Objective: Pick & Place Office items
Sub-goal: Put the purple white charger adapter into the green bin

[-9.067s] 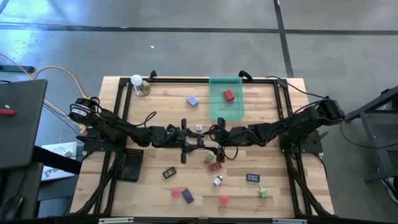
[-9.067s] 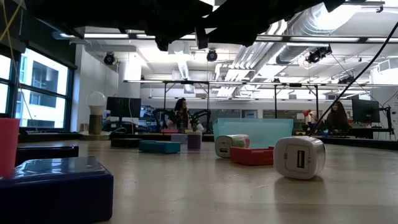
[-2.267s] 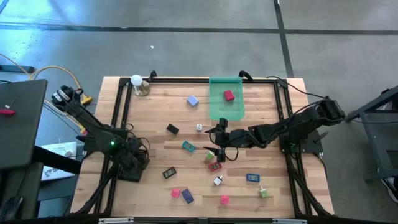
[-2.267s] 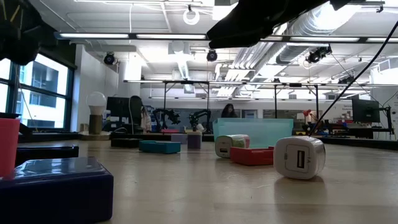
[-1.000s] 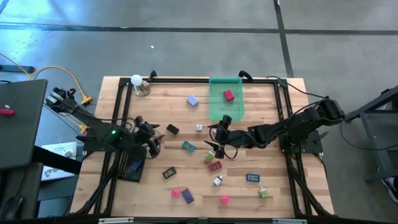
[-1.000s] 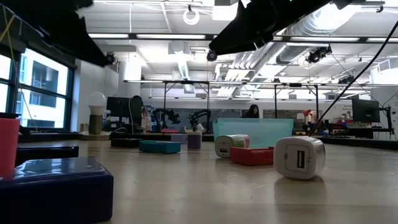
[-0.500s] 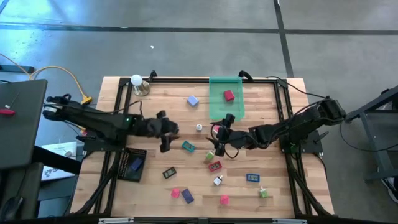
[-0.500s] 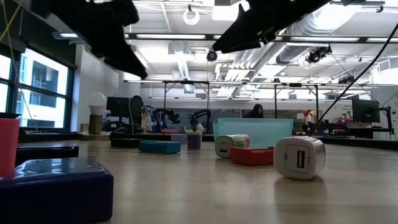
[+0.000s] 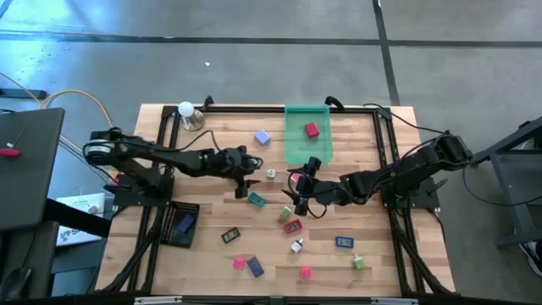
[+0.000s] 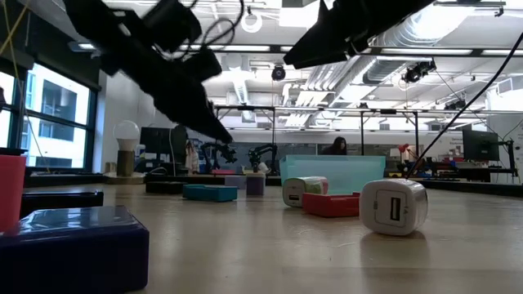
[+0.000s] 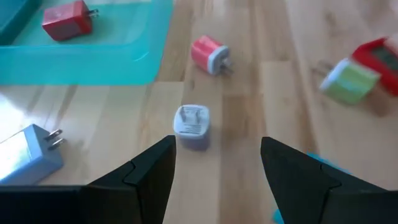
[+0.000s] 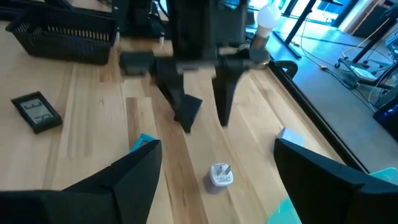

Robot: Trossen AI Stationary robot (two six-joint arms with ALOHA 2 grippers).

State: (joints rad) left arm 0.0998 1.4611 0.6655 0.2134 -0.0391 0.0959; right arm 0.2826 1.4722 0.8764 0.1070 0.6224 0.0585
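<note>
We read no labels or writing on any item. Left gripper [image 9: 246, 183] hangs mid-table, fingers apart and empty, just left of the small white plug [image 9: 271, 174], black block [image 12: 188, 111] by its fingertips. Right gripper [image 9: 298, 196] also spread, empty, near the teal piece [image 9: 257, 200]. Red block [image 9: 312, 130] sits in the green tray [image 9: 296, 148], far side.
</note>
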